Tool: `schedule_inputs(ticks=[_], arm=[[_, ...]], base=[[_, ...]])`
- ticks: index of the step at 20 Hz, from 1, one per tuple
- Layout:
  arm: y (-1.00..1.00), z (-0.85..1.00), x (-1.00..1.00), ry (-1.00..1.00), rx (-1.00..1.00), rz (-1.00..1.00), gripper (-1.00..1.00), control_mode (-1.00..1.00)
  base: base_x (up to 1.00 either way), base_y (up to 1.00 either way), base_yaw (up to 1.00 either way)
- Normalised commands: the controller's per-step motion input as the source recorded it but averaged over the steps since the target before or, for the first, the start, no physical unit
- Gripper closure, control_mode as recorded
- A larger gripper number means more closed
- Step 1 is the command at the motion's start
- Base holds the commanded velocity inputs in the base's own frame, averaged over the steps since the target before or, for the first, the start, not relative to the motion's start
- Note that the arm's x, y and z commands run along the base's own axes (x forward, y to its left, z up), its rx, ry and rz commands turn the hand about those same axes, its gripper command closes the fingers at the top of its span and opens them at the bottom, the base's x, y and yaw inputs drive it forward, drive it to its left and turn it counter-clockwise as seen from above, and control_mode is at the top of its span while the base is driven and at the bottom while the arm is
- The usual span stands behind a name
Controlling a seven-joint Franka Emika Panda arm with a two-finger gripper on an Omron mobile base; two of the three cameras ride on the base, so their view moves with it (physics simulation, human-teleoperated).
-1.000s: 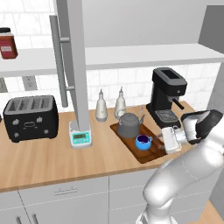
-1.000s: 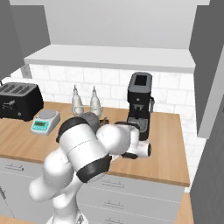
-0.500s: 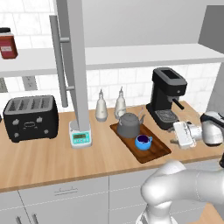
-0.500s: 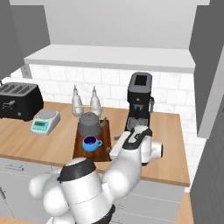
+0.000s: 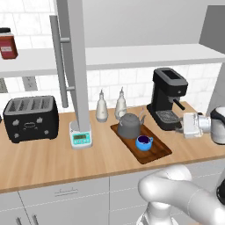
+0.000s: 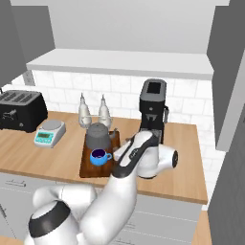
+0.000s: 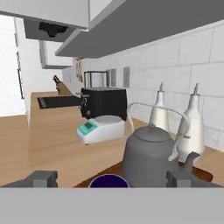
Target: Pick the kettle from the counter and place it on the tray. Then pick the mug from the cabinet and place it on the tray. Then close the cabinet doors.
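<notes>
Closing the doors: judged to be the step left, as both items already sit on the tray.
Gripper [image 5: 190, 125]: at the far right of the left base view, just in front of the black coffee machine [image 5: 167, 99]. In the hand view its two tips stand wide apart with nothing between them.
Mug [image 5: 143, 142]: on the near half of the tray, at about 9 o'clock from the hand in the left base view and close to it.
Kettle [image 5: 129, 126]: on the far half of the tray, just behind the mug.
Tray [image 5: 161, 152]: on the counter [image 5: 44, 162], its long axis running from 10 o'clock to 4 o'clock in the left base view.
Left cabinet door [image 5: 75, 66]: open and seen edge-on, its long axis upright. It stands at about 10 o'clock from the hand, well apart and beyond the tray, with its bar handle [image 5: 59, 61] on the side away from the hand.
Cabinet [image 5: 132, 55]: its white shelf runs behind the door.
Right cabinet door [image 6: 232, 72]: at 2 o'clock in the right base view. It looks nearer to the hand than the left one, so it is probably the easier door to start with.
View difference: the hand view looks low along the counter and proves the open fingers, while the base views show the doors above.
</notes>
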Motion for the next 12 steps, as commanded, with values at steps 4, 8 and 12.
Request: schedule_inputs(ticks=[4,8,12], arm=[[0.18,0.39,-0.18,0.07,0.0,-0.24,-1.0,-1.0],[0.12,0.2,-0.21,0.05,0.0,-0.26,-1.0,-1.0],[0.18,0.01,-0.15,0.0,0.0,-0.22,-1.0,-1.0]], base=[[0.0,0.0,0.0],[0.0,0.0,0.0],[0.0,0.0,0.0]])
